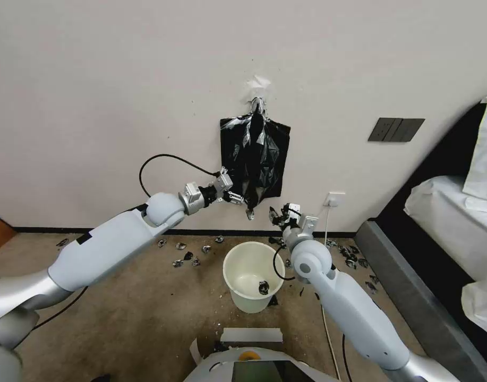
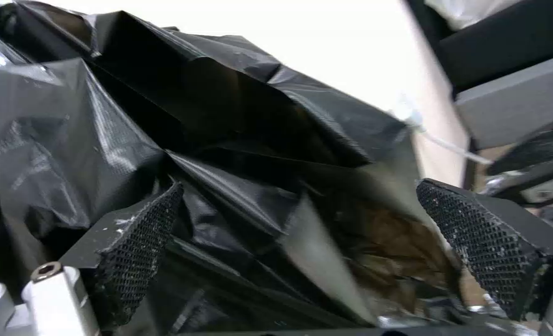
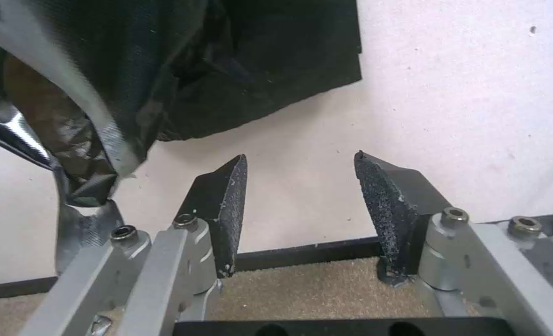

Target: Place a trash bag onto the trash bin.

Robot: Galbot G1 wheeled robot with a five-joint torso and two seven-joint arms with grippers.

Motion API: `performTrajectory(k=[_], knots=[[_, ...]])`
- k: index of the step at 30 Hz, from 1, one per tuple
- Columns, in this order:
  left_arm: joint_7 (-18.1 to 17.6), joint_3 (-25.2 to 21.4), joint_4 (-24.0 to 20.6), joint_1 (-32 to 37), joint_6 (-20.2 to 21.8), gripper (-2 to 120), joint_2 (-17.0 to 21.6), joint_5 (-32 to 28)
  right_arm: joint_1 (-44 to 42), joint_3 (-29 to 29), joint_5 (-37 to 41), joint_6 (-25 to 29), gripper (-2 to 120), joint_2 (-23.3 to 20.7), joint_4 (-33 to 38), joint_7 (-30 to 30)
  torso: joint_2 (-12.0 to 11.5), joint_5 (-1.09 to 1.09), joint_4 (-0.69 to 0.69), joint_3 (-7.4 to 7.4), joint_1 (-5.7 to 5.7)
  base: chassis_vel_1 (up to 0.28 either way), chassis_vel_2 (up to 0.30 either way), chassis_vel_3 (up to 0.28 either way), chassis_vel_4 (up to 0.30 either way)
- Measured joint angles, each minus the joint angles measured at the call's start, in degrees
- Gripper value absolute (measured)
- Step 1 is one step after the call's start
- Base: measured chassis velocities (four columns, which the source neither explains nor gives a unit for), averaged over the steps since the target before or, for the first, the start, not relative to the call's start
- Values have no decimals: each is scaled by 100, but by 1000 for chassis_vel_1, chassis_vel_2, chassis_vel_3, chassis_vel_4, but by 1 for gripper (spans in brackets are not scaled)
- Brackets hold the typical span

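Trash bags: one (image 2: 214, 154), between the left gripper's (image 2: 301, 242) wide-spread fingers
Right gripper (image 3: 298, 205): fingers half open, empty
Trash bins: one (image 1: 238, 265), holding a small dark scrap (image 1: 263, 288)

The trash bag (image 2: 183, 140) is running off the left wrist view's edges, and the small dark bit inside the trash bin (image 1: 252, 283) is staying too small to identify.

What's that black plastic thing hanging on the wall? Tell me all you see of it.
It's the bag: thin, glossy black plastic, wrinkled and floppy, gathered at a silver clip on the wall and hanging above the cream bin. Its folds catch the light. The left tool, open, is at its lower edge with plastic between the fingers. The right tool, open, is just beside the bottom tip, not gripping it.
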Motion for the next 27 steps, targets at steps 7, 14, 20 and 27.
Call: performTrajectory(k=[7, 14, 20, 27], knots=[[-455, 430, -75, -347, 366, 96, -100, 385, -57, 99, -15, 20, 43, 27, 6, -14, 0, 1, 0, 0, 0, 0, 0, 0, 0], [-1022, 619, -328, -467, 934, 95, -139, 537, -153, 182, -25, 34, 39, 31, 33, -40, 0, 1, -1, 0, 0, 0, 0, 0, 0], [-1295, 693, -612, -475, 1402, 89, -27, 632, -193, 198, -36, 42, 37, 34, 68, -52, 0, 0, 0, 0, 0, 0, 0, 0, 0], [-1268, 735, -781, -491, 1666, 88, 101, 636, -206, 199, -51, 47, 37, 73, 72, -53, 0, 0, 1, 0, 0, 0, 0, 0, 0]])
